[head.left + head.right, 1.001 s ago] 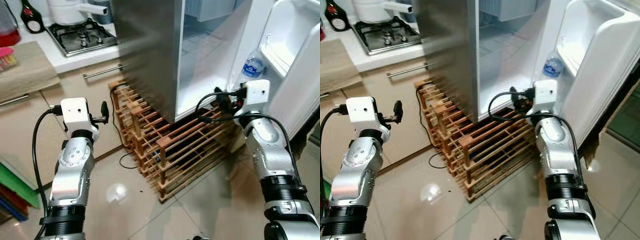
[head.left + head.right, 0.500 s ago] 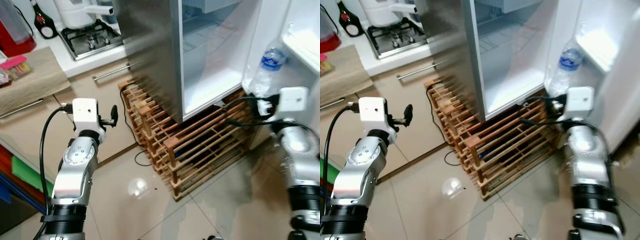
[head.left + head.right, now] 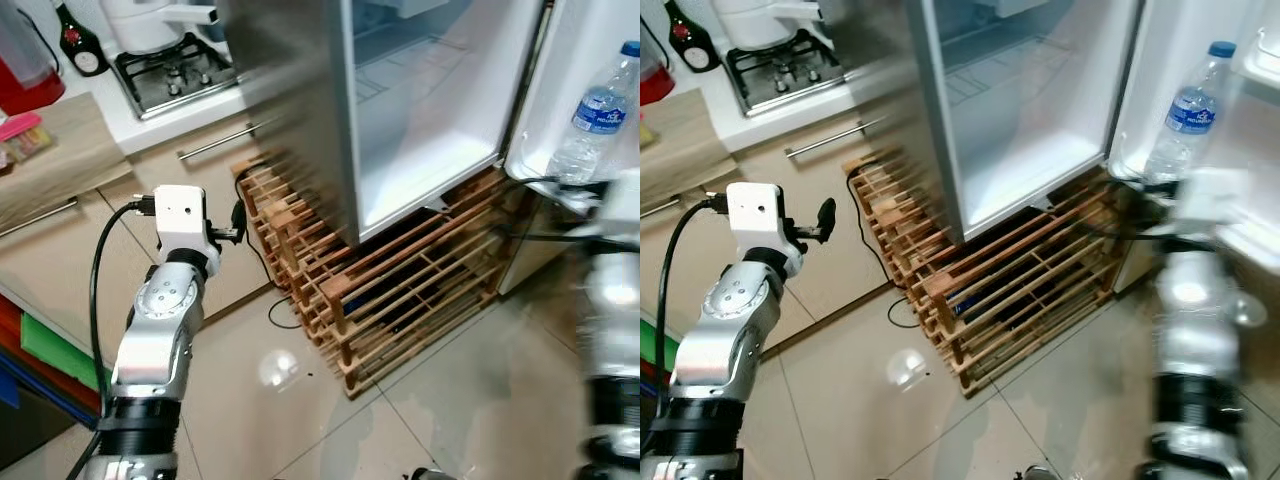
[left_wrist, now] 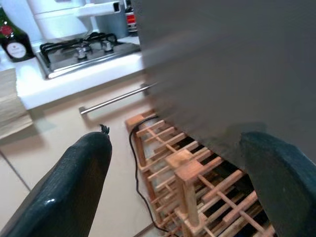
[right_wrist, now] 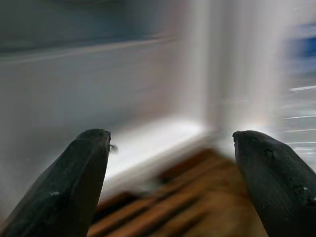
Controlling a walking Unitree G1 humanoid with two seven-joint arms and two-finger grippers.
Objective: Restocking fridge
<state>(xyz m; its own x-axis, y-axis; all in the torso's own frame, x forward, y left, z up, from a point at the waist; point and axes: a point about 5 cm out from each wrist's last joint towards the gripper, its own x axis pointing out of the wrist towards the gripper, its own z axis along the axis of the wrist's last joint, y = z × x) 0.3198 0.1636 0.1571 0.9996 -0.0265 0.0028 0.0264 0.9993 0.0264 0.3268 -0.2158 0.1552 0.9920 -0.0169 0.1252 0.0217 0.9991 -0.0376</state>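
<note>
Open fridge (image 3: 430, 110) above wooden rack (image 3: 400, 290).

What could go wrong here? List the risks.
1. The bottle stands upright low in the open door, beside the blurred right gripper; a knock could topple it.
2. The cable trails beside the wooden rack; a snag or trip looks possible.
</note>
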